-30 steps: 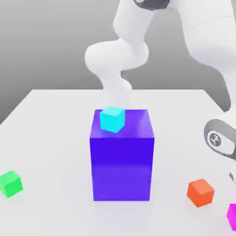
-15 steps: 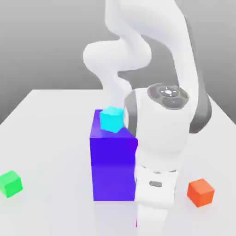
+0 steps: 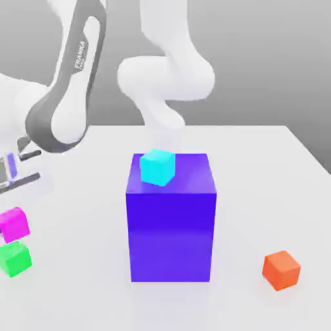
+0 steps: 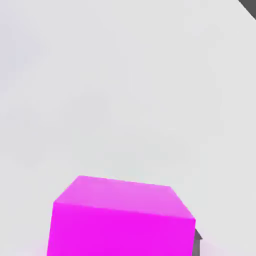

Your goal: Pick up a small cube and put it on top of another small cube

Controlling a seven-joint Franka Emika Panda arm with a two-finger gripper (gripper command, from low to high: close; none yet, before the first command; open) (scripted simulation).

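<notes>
In the exterior view we see the magenta cube (image 3: 13, 224) at that view's far left, lifted off the table (image 3: 77, 258) and sitting just above the green cube (image 3: 14, 258). Whether the two touch we cannot tell; they overlap slightly at the edge from this angle, and the magenta one appears tilted and a little offset. The pincer (image 3: 11, 184) is largely cut off by the frame edge, so only part of the hand above the magenta cube is visible, with the white arm (image 3: 68, 97) curving down to it. In the hand view the magenta cube (image 4: 120, 217) sits close under the camera, with a dark finger (image 4: 198, 240) tip showing beside one corner, so we read the pincer as clenched on the magenta cube.

The tall blue-purple block (image 3: 170, 216) stands mid-table with the cyan cube (image 3: 158, 167) resting on its top, near the front corner on the exterior view's left. The orange cube (image 3: 281, 269) lies on the table well apart, toward the exterior view's right. The arm's base is hidden behind the block.
</notes>
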